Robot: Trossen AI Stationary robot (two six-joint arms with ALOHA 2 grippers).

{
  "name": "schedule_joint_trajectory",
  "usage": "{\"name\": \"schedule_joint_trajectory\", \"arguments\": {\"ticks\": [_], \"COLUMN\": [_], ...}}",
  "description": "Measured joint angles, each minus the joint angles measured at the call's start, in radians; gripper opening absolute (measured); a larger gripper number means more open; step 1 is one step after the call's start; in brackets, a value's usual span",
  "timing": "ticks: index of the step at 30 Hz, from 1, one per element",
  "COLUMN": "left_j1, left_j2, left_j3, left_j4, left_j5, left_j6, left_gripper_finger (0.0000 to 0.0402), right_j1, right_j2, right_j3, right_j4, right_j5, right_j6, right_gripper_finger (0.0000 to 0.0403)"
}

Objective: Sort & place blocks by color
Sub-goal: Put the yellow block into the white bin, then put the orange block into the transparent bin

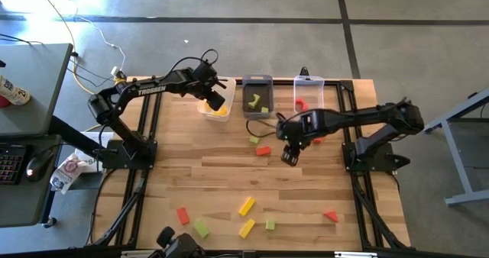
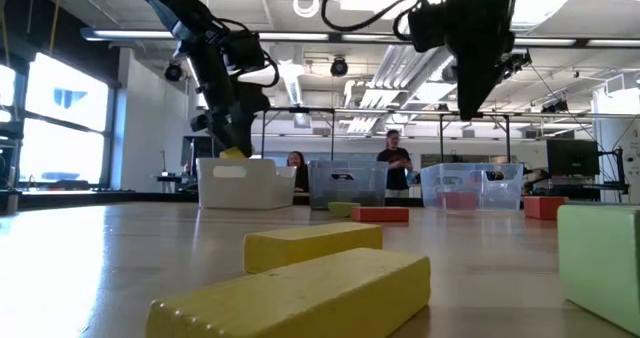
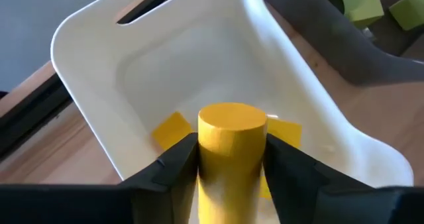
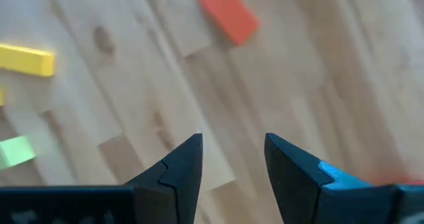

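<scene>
My left gripper (image 3: 230, 161) hangs over the white bin (image 1: 216, 98) at the table's far edge, shut on a yellow cylinder block (image 3: 232, 141); other yellow blocks (image 3: 173, 130) lie on the bin's floor. My right gripper (image 4: 233, 159) is open and empty above bare table, right of centre (image 1: 289, 156), near a red block (image 1: 263, 150) (image 4: 227, 13). Green blocks (image 1: 255, 100) sit in the grey bin, a red one (image 1: 301, 104) in the clear bin. Red, yellow and green blocks (image 1: 247, 206) lie scattered along the near side. My left gripper pinches the yellow cylinder by its curved side (image 3: 211, 159), one finger (image 3: 173, 166) on each side, coming from above and pointing down into the white bin. The cylinder lies across the fingers with a flat end (image 3: 232, 116) toward the wrist camera, lifted clear of the bin floor.
Three bins stand side by side at the far edge: white, grey (image 1: 257, 95), clear (image 1: 309, 94). A green block (image 1: 254, 140) lies just before the grey bin, and a red block (image 1: 315, 140) shows beside my right arm. Black frame rails (image 1: 145, 120) run along both table sides. People stand in the room behind (image 2: 393, 158).
</scene>
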Motion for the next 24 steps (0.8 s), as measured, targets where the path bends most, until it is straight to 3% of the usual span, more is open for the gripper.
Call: {"name": "schedule_joint_trajectory", "arguments": {"ticks": [10,18,24], "left_j1": [0.000,-0.004,-0.051], "left_j2": [0.000,-0.008,-0.008], "left_j3": [0.000,0.024,0.054], "left_j4": [0.002,-0.030,-0.027], "left_j5": [0.012,0.070,0.089], "left_j6": [0.014,0.033,0.047], "left_gripper_finger": [0.0201,0.0201,0.0200], "right_j1": [0.158,0.283,0.354], "right_j2": [0.000,0.000,0.000], "right_j3": [0.000,0.000,0.000], "right_j4": [-0.017,-0.041,-0.055], "right_j5": [-0.019,-0.042,-0.018], "right_j6": [0.201,0.269,0.349], "right_gripper_finger": [0.0149,0.0158,0.0194]}}
